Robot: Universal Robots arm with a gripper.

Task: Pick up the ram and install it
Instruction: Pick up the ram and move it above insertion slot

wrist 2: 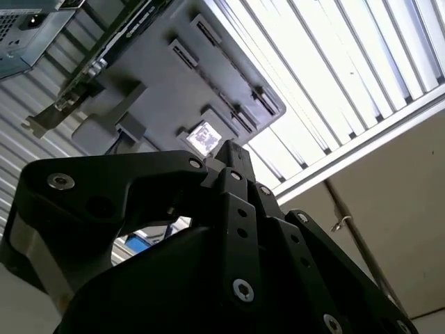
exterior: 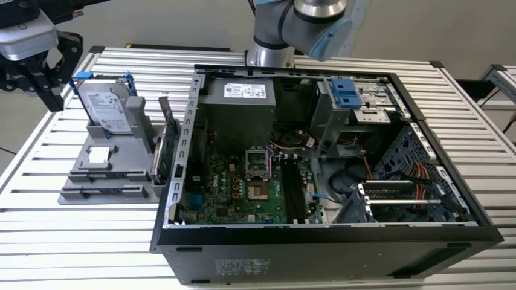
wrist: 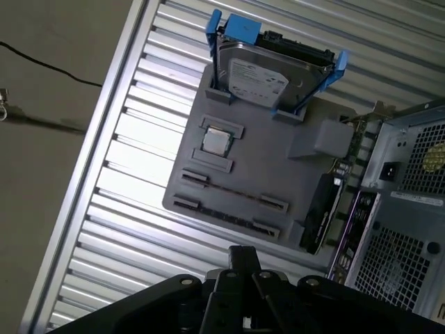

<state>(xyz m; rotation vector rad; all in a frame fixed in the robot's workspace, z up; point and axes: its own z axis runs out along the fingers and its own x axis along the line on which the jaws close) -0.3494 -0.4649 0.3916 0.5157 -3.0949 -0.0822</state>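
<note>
At the exterior view's left the hand [exterior: 55, 99] hangs over the slatted worktop [exterior: 48, 241], high above the chip and ram end of the grey holder [exterior: 84, 184]; in both wrist views its tips meet in one point, so I judge it closed, with nothing in it; it touches none of the parts.

The holder keeps each part apart and reachable from above; the hard drive [exterior: 109, 106] leans upright in its blue-clipped frame, and a small square chip [exterior: 98, 156] lies flat in a pocket.

The ram [wrist: 233, 193] is in that holder, standing on its thin edge in a slot between two end clips, on the side of the chip away from the hard drive; on edge like this, its upper long edge is free for a pinch from above, which is probably why it is stored so. Its long axis runs along the holder's width, from the exterior view's left to its right, flat to the worktop.

Just beside the holder a green card [exterior: 164, 121] stands on edge.

Further right lies the open computer case [exterior: 322, 232] on its side, its board [exterior: 241, 193] facing up; the long dark memory slots [exterior: 292, 193] run roughly crosswise to the ram's axis.
</note>
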